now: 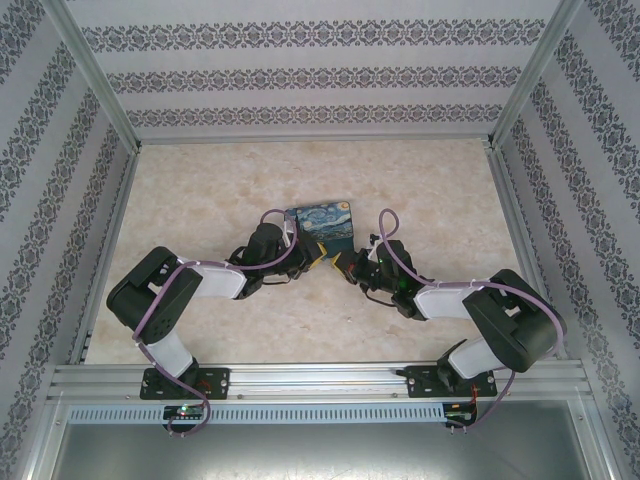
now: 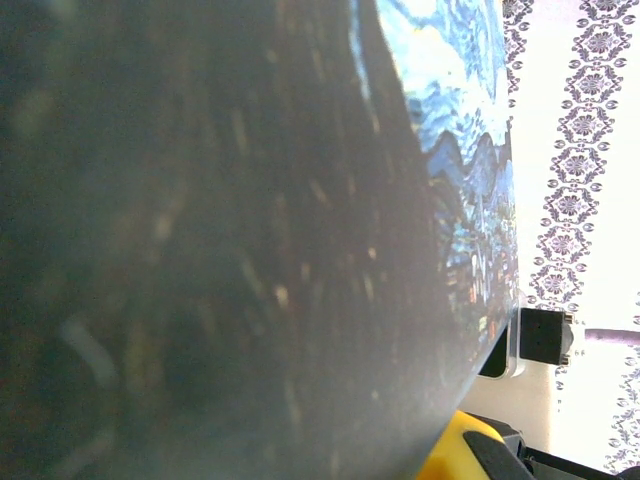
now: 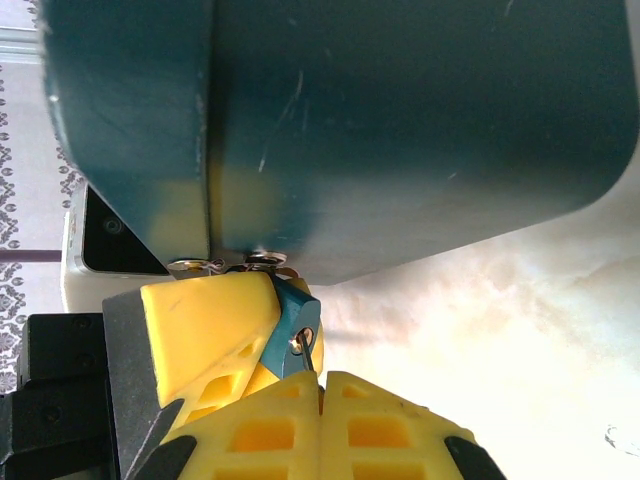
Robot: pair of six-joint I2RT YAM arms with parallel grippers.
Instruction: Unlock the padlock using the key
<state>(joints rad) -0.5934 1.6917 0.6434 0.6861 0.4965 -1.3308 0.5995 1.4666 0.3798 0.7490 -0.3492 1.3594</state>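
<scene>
We see the tiny blue padlock (image 3: pixel 288 315) at the dark teal rectangular tin's (image 3: pixel 400 130) edge above the marbled tabletop (image 3: pixel 500 330), pinched by the left end effector (image 1: pixel 314 262). The right end effector (image 3: pixel 320 385) is clamped on the thin silvery key (image 3: pixel 307 347), which touches the padlock.

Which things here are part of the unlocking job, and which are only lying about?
For the job:
padlock
key, in the padlock's keyhole
right claw, shut on the key
left claw, at the padlock

Just there:
tin, painted with a night sky; the padlock sits at its latch
table
patterned walls
</scene>
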